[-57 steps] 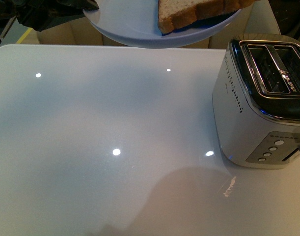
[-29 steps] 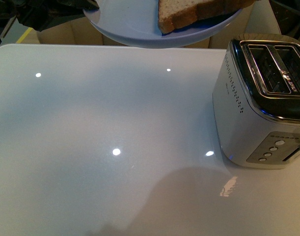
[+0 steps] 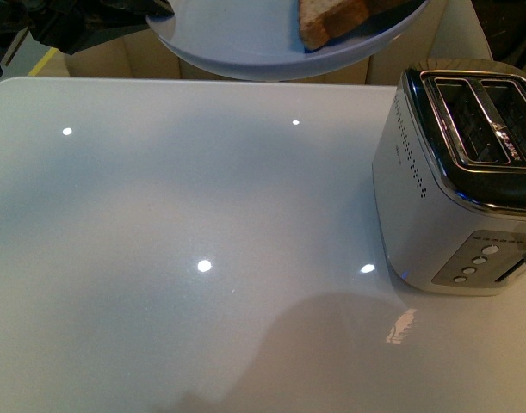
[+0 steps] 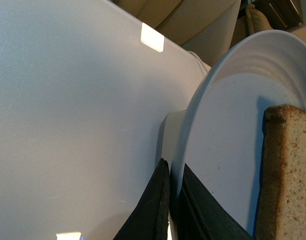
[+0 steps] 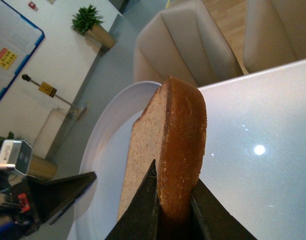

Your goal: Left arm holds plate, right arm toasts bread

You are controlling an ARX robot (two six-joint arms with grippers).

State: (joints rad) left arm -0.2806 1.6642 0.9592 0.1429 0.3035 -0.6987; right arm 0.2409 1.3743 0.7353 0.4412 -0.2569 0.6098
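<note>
Pinched at its rim between the 2 dark fingers of the left tool [image 4: 174, 197]: the plate [image 4: 228, 115], pale grey-blue, raised above the far edge of the glossy white counter [image 3: 159, 258]. Closed on the bread [image 5: 178, 140] from both sides: the right tool [image 5: 173, 215], 1 finger against each face of the slice. Bread lying nearly flat over the plate, tan crust toward the right wrist camera, speckled crumb on the broad face. Cannot tell whether its underside touches the plate. Front view: only a corner of the slice in sight at the top border. On the counter's right side, well apart from the plate: a silver toaster [image 3: 452, 189], 2 slots on top, a row of round buttons on its near end.
</note>
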